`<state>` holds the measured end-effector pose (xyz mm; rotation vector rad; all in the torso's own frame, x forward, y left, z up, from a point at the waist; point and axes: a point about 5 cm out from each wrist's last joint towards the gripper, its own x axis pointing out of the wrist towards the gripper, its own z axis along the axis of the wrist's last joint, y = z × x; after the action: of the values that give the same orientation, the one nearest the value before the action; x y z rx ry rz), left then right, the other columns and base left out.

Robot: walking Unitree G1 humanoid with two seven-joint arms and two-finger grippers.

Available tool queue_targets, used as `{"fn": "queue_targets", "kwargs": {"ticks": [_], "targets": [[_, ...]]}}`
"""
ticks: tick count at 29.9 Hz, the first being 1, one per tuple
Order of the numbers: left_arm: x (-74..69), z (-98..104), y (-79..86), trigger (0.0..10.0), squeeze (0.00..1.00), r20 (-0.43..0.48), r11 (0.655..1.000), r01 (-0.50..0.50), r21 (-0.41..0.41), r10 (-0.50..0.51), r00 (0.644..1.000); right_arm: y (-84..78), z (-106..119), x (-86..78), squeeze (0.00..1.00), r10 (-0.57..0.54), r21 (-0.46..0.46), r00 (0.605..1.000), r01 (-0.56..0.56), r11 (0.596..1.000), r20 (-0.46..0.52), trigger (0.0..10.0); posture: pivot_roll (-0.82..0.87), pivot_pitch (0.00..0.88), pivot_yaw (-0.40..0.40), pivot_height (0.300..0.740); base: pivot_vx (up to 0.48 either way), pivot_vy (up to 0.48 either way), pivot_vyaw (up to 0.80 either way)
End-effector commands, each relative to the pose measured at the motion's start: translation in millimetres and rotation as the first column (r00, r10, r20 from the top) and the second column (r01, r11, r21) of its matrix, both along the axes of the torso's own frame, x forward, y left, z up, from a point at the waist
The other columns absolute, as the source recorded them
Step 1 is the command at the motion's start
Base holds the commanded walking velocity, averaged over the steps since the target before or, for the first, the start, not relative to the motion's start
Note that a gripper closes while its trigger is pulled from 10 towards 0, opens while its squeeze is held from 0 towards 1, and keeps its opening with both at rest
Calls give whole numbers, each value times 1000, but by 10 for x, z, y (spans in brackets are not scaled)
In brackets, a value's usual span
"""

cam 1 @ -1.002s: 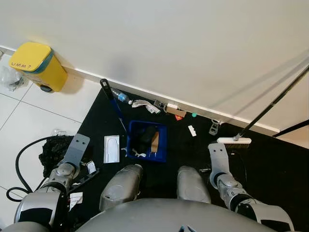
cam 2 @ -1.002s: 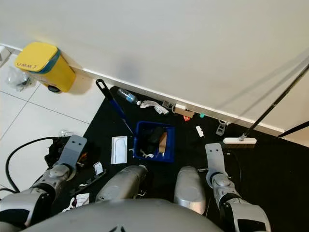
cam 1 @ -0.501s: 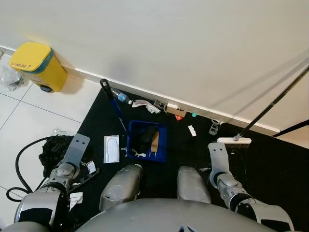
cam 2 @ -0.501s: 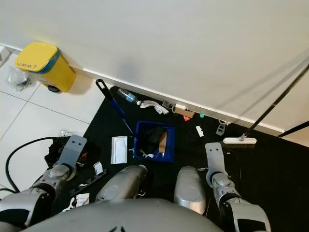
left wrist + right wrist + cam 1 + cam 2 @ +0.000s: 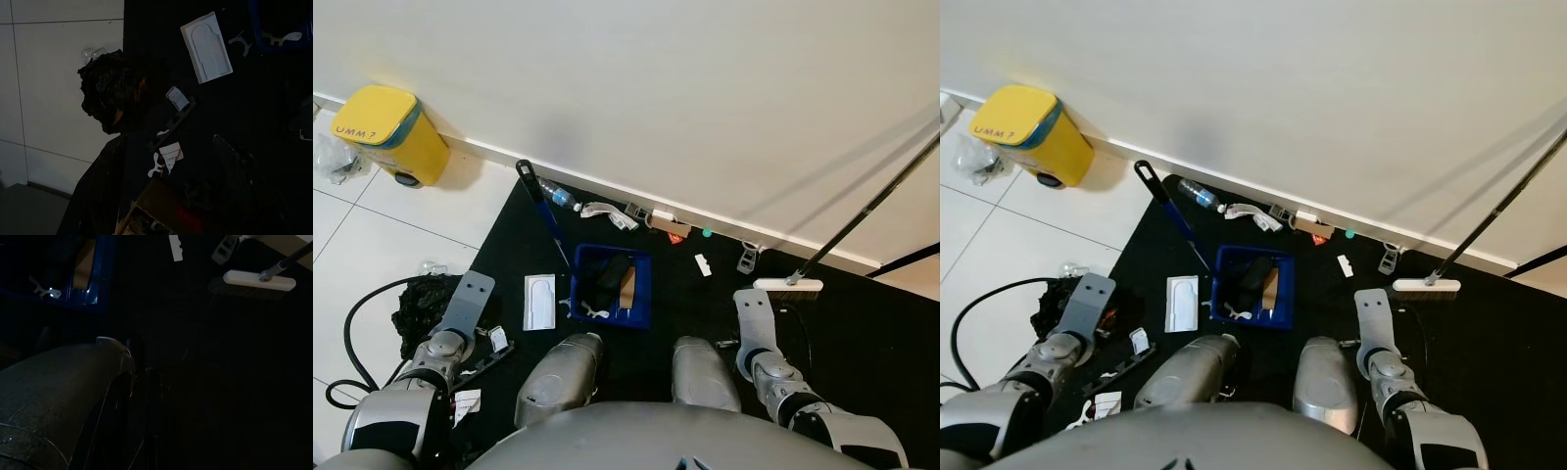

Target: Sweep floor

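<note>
My broom (image 5: 787, 285) leans on the wall, head on the black mat (image 5: 862, 333), just ahead of my right claw (image 5: 752, 311). Left claw (image 5: 470, 299) hangs beside the blue dustpan (image 5: 610, 287). I cannot tell either claw's fingers.

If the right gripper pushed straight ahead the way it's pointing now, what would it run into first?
Most likely the broom head, lying on the black mat just ahead of the right gripper. The gap between them looks bare, though depth is hard to judge from above.

Dustpan (image 5: 610, 286) left of broom (image 5: 788, 285), on mat (image 5: 862, 333).
</note>
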<state>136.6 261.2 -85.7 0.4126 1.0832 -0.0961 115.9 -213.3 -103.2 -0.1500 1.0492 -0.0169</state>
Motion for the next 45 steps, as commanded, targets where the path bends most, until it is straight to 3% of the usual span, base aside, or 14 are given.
{"fn": "queue_targets", "kwargs": {"ticks": [1,20,27,28,31,35,37,41,43,45], "targets": [[-34,-19,-22,10000,0,-8,1000,-1,-5,1,1000,-17,6,-1,0,-9,-1,1000,9,1000,10,10000,61,0,6,740,0,0,0],[-46,-27,-36,10000,0,-10,1000,-1,-7,1,1000,-26,10,7,0,-3,-5,1000,3,1000,11,10000,59,0,2,740,0,0,0],[-46,-20,-55,10000,0,40,998,-41,-55,43,998,-81,74,122,0,-56,2,993,56,998,99,10000,51,0,6,740,0,0,0],[-40,-10,-59,10000,0,77,995,-64,-71,69,995,-154,115,158,0,-124,18,980,123,992,154,10000,57,0,1,740,0,0,0],[-36,-3,-60,10000,0,101,994,-78,-81,86,991,-204,139,169,0,-167,31,968,164,986,185,10000,58,0,1,740,0,0,0],[-1,24,-86,10000,0,154,996,-29,-85,42,987,-339,225,218,0,-265,77,922,254,964,283,10000,66,0,2,740,0,0,0],[28,45,-102,10000,0,187,996,3,-88,14,982,-390,320,338,0,-303,107,876,284,953,375,10000,60,0,6,740,0,0,0],[55,65,-114,10000,0,215,996,31,-86,-12,977,-409,407,458,0,-315,124,838,291,949,445,10000,56,0,9,740,0,0,0],[84,86,-139,10000,0,240,990,41,-137,-7,971,-358,533,677,0,-301,137,794,270,953,528,10000,37,0,21,740,0,0,0],[88,87,-145,10000,0,241,987,41,-153,-3,971,-342,555,716,0,-299,141,786,266,954,541,10000,37,0,21,740,0,0,0]]}}
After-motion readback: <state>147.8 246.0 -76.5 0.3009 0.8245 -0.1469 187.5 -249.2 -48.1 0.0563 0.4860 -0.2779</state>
